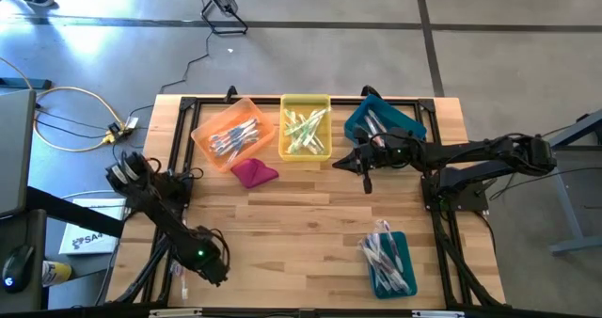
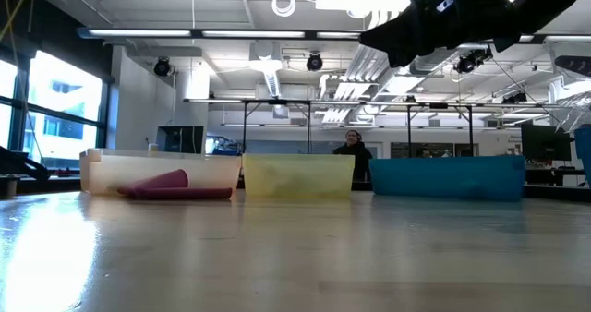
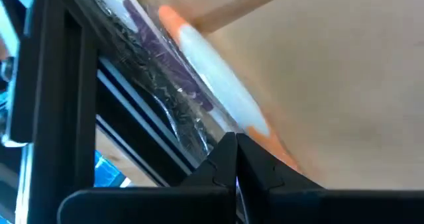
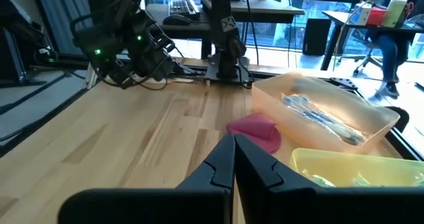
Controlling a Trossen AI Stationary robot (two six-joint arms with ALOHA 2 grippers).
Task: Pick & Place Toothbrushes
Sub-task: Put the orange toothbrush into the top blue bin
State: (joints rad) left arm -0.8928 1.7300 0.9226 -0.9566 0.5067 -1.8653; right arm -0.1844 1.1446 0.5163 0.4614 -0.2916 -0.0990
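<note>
Between the teal bin at the table's far edge and the yellow bin beside it, the right gripper [image 1: 365,172] hangs with its two fingers pressed together and nothing between them. Toothbrushes lie on three sides of it: a loose heap in the far teal bin [image 1: 410,120] just behind it, a green and clear batch in the yellow bin [image 1: 306,102], and a further pile in the near teal bin [image 1: 406,282], toward the table's front. The right arm is much the nearer to all of these. Long axes in the heaps run in mixed directions, so no single approach line holds. At the near-left corner, the left gripper [image 1: 199,258] is moving, fingers also closed and empty. Counted: four bins, namely one orange bin [image 1: 209,116], one yellow, two teal; one magenta cloth [image 1: 254,173] on the bare wood just before the orange bin; the toothbrushes number dozens, too tangled to count singly.
</note>
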